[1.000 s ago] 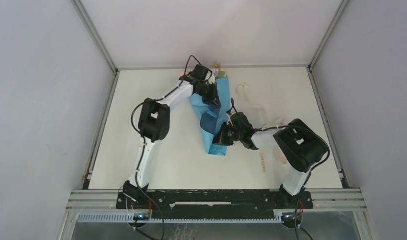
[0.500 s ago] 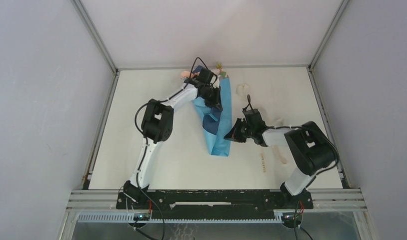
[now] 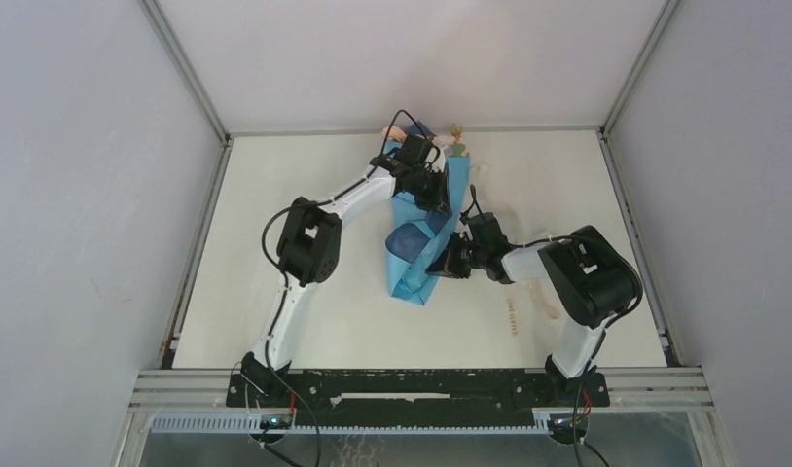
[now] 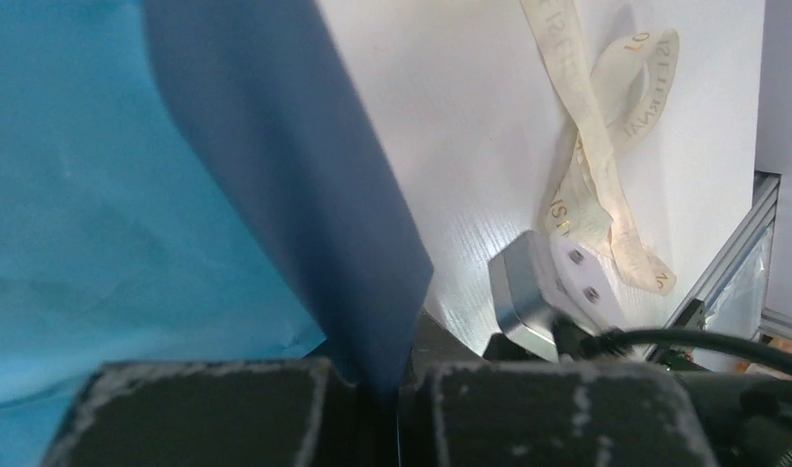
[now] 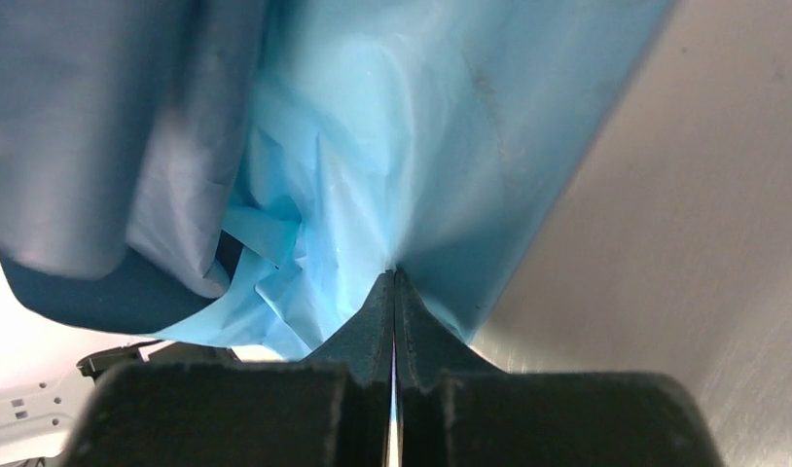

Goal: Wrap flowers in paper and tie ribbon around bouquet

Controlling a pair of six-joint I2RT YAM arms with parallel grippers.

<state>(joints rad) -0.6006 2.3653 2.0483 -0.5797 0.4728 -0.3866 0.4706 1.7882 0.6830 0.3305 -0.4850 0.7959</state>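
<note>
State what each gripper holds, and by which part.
Both hold the paper. The left gripper pinches the edge of its dark-blue flap; the right gripper pinches a crumpled light-blue fold.

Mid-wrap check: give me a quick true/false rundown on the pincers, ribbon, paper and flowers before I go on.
1. The left pincer and right pincer are both shut on the paper. True.
2. The ribbon is tied around the paper. False: it lies loose on the table, beside the paper.
3. The paper lies flat and fully spread. False: it is folded over itself, with some dark side showing.
4. The flowers stick out at the paper's far end. True.
</note>
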